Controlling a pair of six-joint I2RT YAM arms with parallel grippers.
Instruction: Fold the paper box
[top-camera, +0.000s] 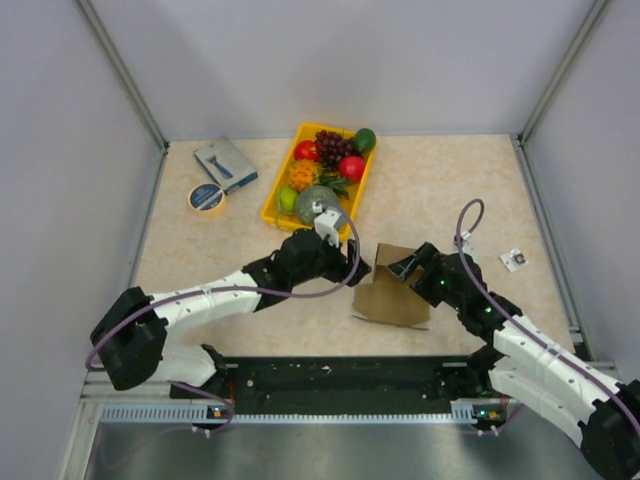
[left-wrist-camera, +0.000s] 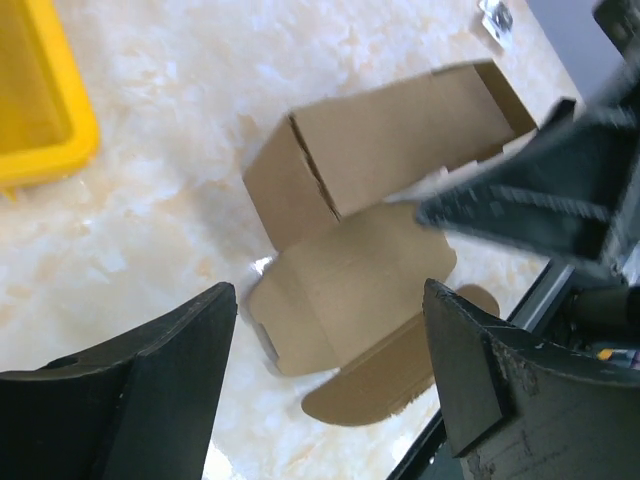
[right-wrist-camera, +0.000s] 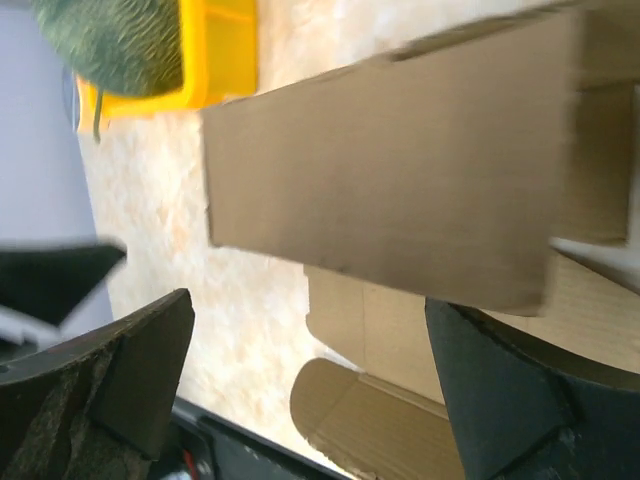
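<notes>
The left arm (top-camera: 210, 292) stretches low from its base at the near edge of the table (top-camera: 450, 180) toward the middle, wrist turned rightward. The left gripper (top-camera: 355, 268) has its jaws spread wide (in the wrist view its two dark fingers (left-wrist-camera: 190, 340) stand well apart). The right arm (top-camera: 520, 345) rises from the near right corner and leans leftward. The right gripper (top-camera: 405, 265) gapes just as wide, pointing toward the left one, near but not touching.
</notes>
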